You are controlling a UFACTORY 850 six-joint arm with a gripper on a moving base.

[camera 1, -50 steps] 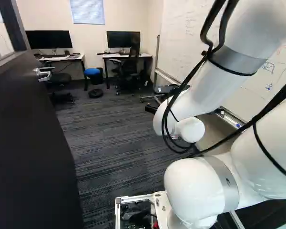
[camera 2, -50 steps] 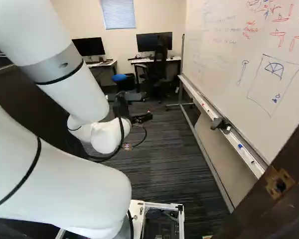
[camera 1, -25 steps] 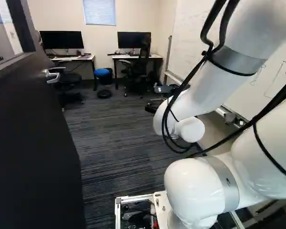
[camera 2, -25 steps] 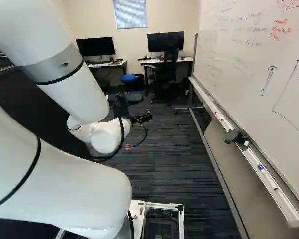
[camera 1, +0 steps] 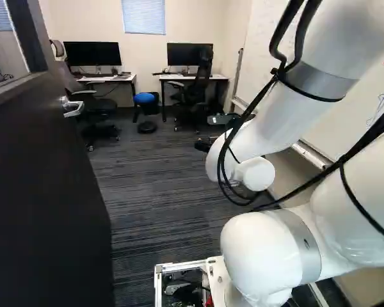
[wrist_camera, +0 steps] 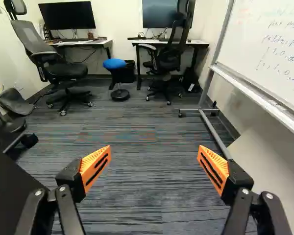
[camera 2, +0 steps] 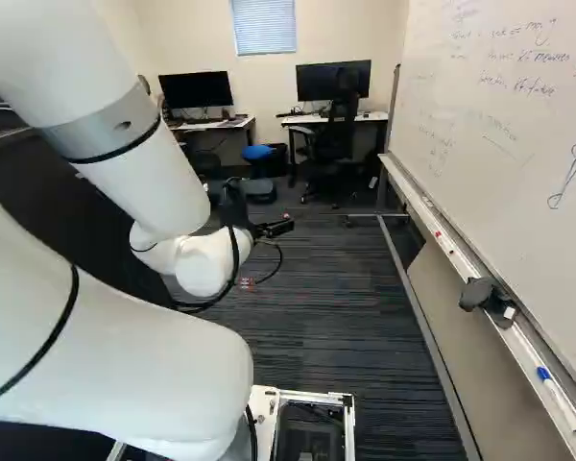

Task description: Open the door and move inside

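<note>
The gripper (camera 2: 274, 228) reaches out ahead of the arm in the right base view, over the carpet. In the wrist view the gripper (wrist_camera: 154, 152) has its orange-padded fingers wide apart with nothing between them. The dark door (camera 1: 45, 192) stands swung inward along the left of the left base view. Its silver lever handle (camera 1: 72, 107) is on the far part of the door, well to the left of the arm and untouched. Beside the left finger, a dark panel edge, likely the door's, shows in the wrist view.
Along the right runs a whiteboard (camera 2: 518, 125), its tray (camera 2: 442, 230) holding an eraser and markers; its floor rail (wrist_camera: 215, 134) lies ahead right of the gripper. Carpet (wrist_camera: 147, 186) spreads ahead. Two desks, office chairs (wrist_camera: 59, 66) and a blue stool (wrist_camera: 115, 64) stand at the far wall.
The base has moved, turning left and driving somewhat ahead; the room shifts right in both base views. The door frame's strike plate has left the right base view. The arm holds its pose.
</note>
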